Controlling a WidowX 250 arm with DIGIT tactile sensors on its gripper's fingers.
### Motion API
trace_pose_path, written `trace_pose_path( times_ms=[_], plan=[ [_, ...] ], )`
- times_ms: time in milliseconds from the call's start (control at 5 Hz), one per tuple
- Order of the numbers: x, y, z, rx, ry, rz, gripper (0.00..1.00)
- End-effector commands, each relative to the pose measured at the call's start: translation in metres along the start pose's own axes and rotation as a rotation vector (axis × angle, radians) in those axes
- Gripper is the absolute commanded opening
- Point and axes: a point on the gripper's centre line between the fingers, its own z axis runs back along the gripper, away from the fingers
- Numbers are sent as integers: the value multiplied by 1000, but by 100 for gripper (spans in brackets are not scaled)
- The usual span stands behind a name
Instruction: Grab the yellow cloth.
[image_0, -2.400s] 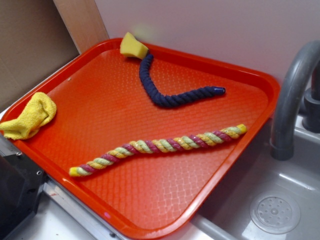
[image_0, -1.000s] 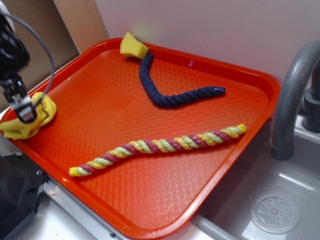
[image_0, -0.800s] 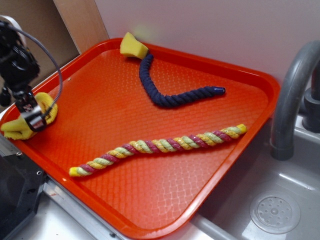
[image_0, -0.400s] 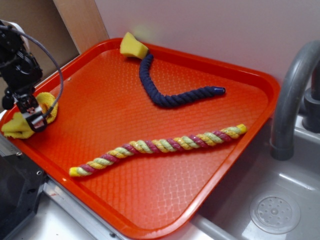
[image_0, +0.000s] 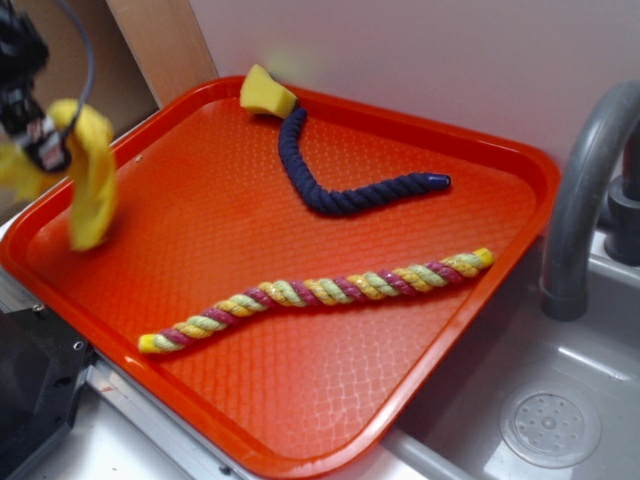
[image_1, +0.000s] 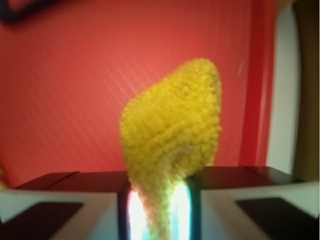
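Observation:
The yellow cloth hangs in the air above the left edge of the red tray, blurred by motion. My gripper is at the upper left of the exterior view, shut on the cloth's top. In the wrist view the nubby yellow cloth is pinched between my two fingers and hangs over the red tray floor.
A yellow foam sponge wedge lies at the tray's far edge, touching a dark blue rope. A yellow-and-maroon twisted rope lies across the middle. A grey faucet and a sink stand to the right.
My gripper came down onto the cloth at the tray's left rim, shut on it, and has now lifted it up off the tray. The ropes and sponge have not moved.

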Motion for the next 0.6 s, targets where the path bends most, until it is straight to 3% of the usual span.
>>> trace_pose_path(
  times_ms=[0, 200, 400],
  plan=[
    [56, -50, 108, -61, -91, 160, 0],
    [61, -52, 128, -105, -97, 249, 0],
    [57, -48, 122, -89, -85, 292, 0]
  ],
)
